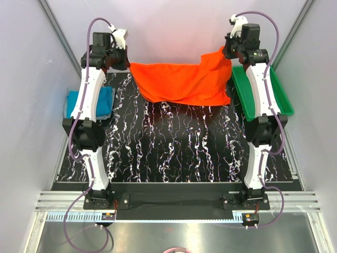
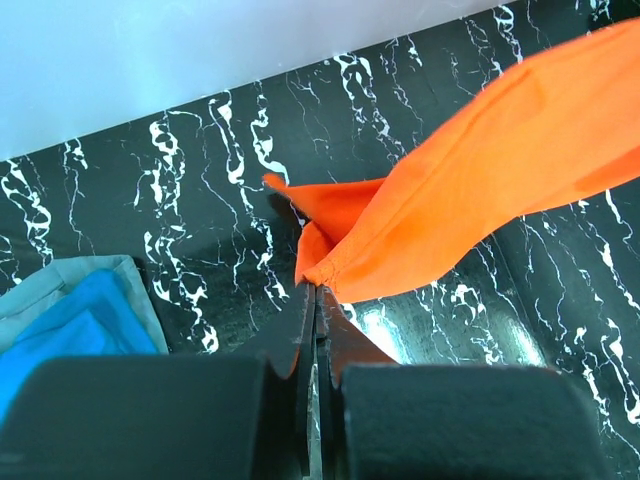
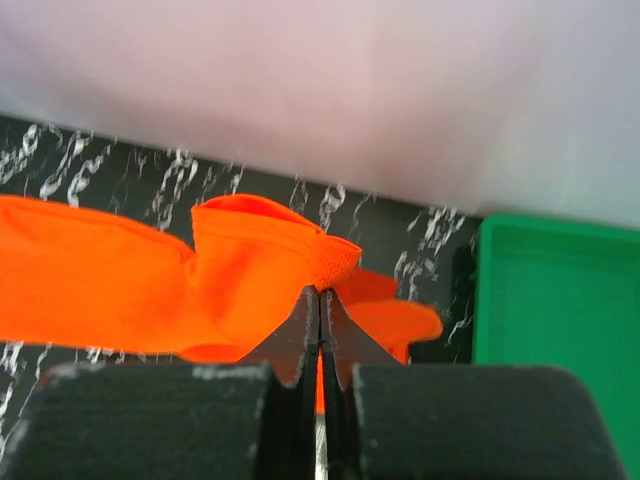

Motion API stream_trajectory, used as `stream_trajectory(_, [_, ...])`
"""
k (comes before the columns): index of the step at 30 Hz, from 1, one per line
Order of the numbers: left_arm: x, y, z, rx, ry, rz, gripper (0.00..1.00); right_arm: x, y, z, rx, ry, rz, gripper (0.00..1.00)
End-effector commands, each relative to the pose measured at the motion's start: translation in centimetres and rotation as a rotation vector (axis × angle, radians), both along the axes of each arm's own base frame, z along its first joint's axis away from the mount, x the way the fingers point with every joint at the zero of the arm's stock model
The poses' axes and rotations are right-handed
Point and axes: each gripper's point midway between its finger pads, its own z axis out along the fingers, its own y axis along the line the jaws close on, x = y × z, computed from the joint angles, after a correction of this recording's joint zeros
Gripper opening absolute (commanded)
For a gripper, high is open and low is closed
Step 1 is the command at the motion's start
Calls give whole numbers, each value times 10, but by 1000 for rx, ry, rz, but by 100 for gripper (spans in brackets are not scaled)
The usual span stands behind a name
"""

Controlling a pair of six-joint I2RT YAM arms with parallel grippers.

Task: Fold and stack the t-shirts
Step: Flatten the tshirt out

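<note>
Orange shirt (image 1: 181,81) is held up over the tabletop (image 1: 174,150), just left of the tray (image 1: 279,100). Left fingers (image 2: 317,300) are clamped on the corner far from the tray, right fingers (image 3: 320,300) on the corner next to it. Long axis runs L-R btwn the two grips and the cloth sags mid-span. Neither arm is nearer, as one end is held by each. Teal shirt (image 1: 105,103) lies well left of the tray, untouched. Next move is judged as a lay-down toward the near side w/ even tension.
</note>
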Motion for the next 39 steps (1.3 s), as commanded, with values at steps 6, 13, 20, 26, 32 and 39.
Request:
stream_trajectory(6, [-45,14,77,13,-153,39,0,-69,1,75,45,-93,39,0])
stream_trajectory(13, [-89,11,57,63,-52,-69,0,-135,6,75,84,-16,84,0])
stream_trajectory(20, [-141,-9,-6,-46,216,-152,0,-189,13,23,119,167,125,0])
stream_trajectory(26, [-136,-2,-42,-60,327,-127,0,-187,11,-10,125,255,103,0])
stream_trajectory(32, [-146,0,-66,-83,423,-117,0,-214,17,-56,161,411,119,0])
stream_trajectory(39, [-187,-3,-94,-113,580,-133,0,-266,23,-92,214,579,135,0])
